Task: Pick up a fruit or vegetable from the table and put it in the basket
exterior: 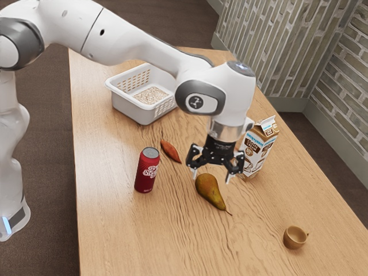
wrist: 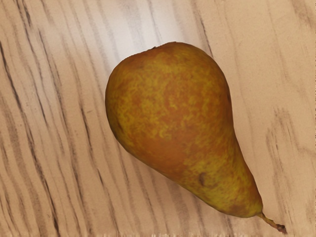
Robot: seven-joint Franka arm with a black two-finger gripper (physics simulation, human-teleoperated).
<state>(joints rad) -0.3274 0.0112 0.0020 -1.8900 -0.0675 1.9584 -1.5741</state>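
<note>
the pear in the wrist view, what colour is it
Mottled yellow-green and orange-brown; the pear shows best in the wrist view.

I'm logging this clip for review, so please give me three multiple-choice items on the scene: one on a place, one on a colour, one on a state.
1. Where is the pear?
A) in the basket
B) on top of the carton
C) on the table

2. What colour is the body of the drink can?
A) red
B) green
C) blue

3. How does the claw stand?
A) shut on the drink can
B) open, above the table
C) shut on the pear

Key:
1 C: both views show the pear lying on the wood grain.
2 A: the exterior view shows its red side with pale lettering.
3 B: in the exterior view its fingertips stand apart with nothing clamped between them.
</note>
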